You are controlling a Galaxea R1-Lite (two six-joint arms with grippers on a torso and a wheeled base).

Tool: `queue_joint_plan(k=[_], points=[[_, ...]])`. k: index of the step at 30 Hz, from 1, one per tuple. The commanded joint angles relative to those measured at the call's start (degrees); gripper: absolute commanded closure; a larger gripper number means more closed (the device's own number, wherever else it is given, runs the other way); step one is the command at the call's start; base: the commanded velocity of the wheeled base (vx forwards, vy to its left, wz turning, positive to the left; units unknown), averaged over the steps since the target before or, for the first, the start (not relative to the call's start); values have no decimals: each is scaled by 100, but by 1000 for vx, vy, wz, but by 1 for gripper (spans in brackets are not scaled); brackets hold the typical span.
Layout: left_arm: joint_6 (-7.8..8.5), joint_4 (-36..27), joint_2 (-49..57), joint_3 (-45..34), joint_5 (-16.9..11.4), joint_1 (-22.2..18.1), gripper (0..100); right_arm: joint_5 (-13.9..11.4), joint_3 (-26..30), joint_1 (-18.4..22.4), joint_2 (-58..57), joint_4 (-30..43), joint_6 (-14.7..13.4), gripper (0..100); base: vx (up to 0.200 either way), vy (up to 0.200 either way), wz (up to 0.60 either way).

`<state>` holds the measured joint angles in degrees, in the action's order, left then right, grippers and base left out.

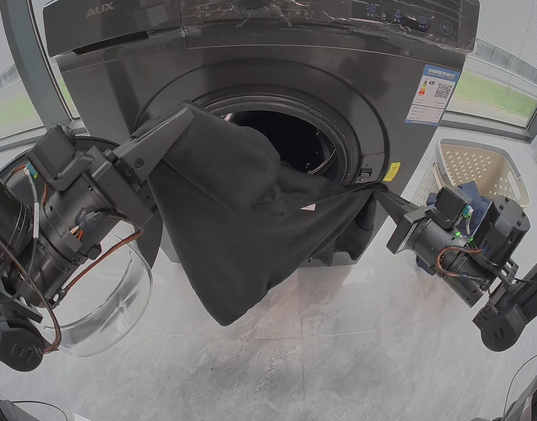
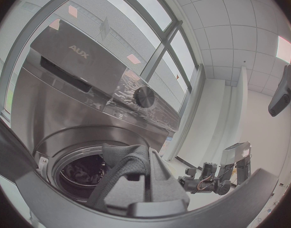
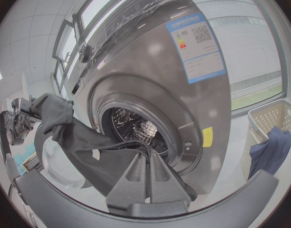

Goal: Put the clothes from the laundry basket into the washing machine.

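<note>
Head camera: looks forward and down at the washing machine (image 1: 268, 83), close range. Wrist cameras: each sits just behind its own unit, left gripper (image 2: 142, 167) and right gripper (image 3: 148, 162), facing beyond it. Shared by all three: drum opening (image 1: 295, 141), black garment (image 1: 239, 223).

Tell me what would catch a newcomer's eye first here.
A large black garment hangs stretched before the open washing machine, pinched at one end by the left gripper and at the other by the right gripper. To the machine's right, a pale laundry basket holds a blue garment.

Black garment (image 1: 239, 235), blue cloth (image 3: 270, 152), beige basket (image 1: 479, 168)
</note>
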<state>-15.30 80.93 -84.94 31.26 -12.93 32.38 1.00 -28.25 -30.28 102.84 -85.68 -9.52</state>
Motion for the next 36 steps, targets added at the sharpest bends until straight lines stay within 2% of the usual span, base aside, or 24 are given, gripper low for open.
queue_joint_plan(k=[1, 7, 9, 11, 12, 14, 22, 24, 27, 36], points=[[1, 10, -180, -85, 10, -232, 100, -3, -129, 321, -212, -11, 3, 100, 0, 0, 0], [97, -7, -365, -383, 81, -417, 100, -3, -278, 347, -414, -46, -15, 100, 0, 0, 0], [176, -78, -365, -480, 81, -504, 100, 6, -304, 347, -537, -28, -24, 100, 0, 0, 0], [326, -139, -374, -621, 89, -601, 100, 6, -278, 321, -686, 7, -24, 100, 0, 0, 0], [326, -139, -374, -621, 89, -601, 100, 6, -278, 321, -686, 7, -24, 100, 0, 0, 0], [466, -306, -400, -814, 89, -724, 100, 6, -269, 312, -801, 25, -15, 100, 0, 0, 0], [475, -482, -681, -1139, 142, -970, 100, 6, -234, 251, -783, -11, -24, 100, 0, 0, 0], [475, -491, -760, -1218, 283, -970, 100, 6, -234, 207, -765, -28, -24, 100, 0, 0, 0], [493, -420, -813, -1289, 441, -909, 100, 6, -216, 137, -765, -28, -32, 100, 0, 0, 0], [466, -403, -927, -1517, 397, -601, 100, -30, -199, 49, -765, -46, -24, 100, 0, 0, 0]])
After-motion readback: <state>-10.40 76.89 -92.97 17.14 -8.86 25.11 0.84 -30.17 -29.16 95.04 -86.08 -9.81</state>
